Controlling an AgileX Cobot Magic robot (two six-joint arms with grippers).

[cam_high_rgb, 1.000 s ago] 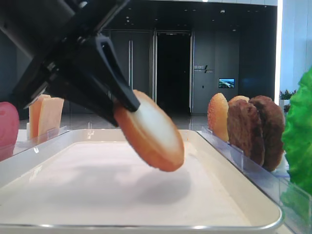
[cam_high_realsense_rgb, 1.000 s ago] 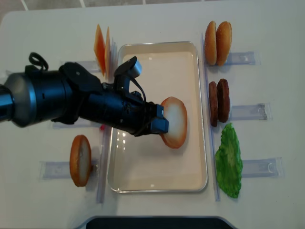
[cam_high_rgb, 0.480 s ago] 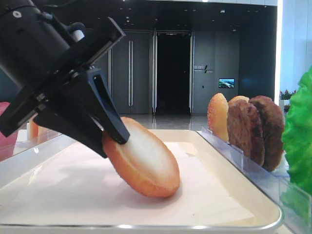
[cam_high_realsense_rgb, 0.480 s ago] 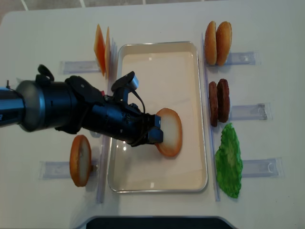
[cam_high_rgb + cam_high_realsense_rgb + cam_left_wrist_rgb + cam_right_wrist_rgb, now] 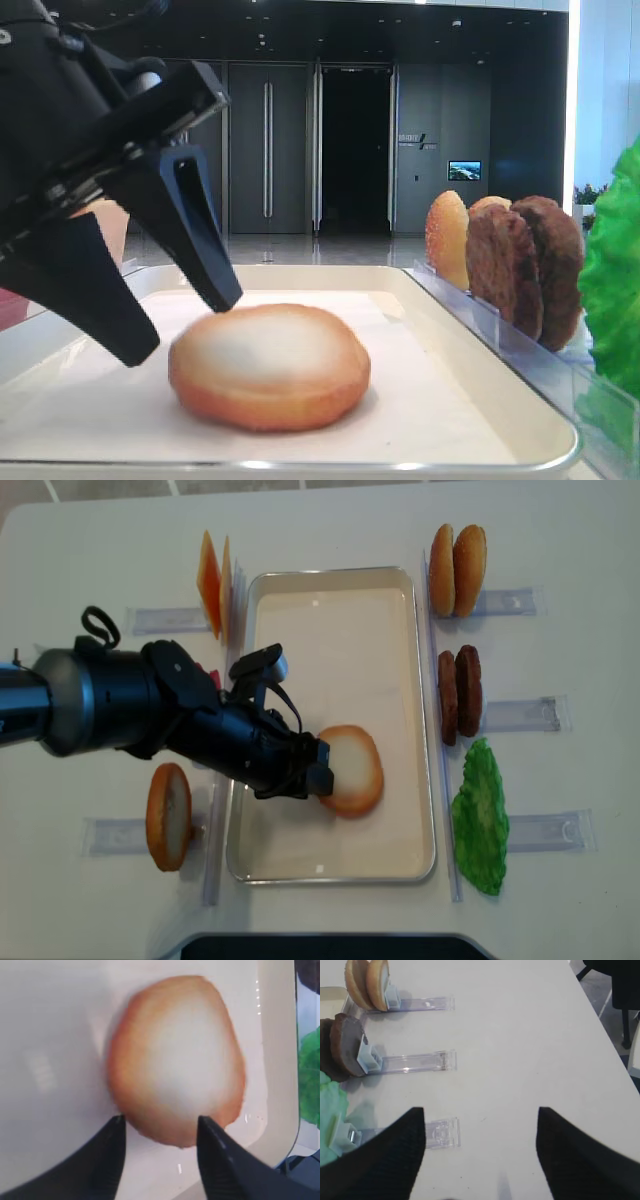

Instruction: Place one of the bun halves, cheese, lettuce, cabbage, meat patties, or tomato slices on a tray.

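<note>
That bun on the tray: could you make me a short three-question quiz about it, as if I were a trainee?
1. True or false: the bun half lies flat on the tray, pale face up.
2. How does the left claw stand to the bun? A) clamped on it B) open, fingers apart at its edge C) far off over the table
3. Fill in: in the overhead view, the green lettuce lies on the ____ side of the tray, below the meat patties.

Key: 1 true. 2 B. 3 right.
</note>
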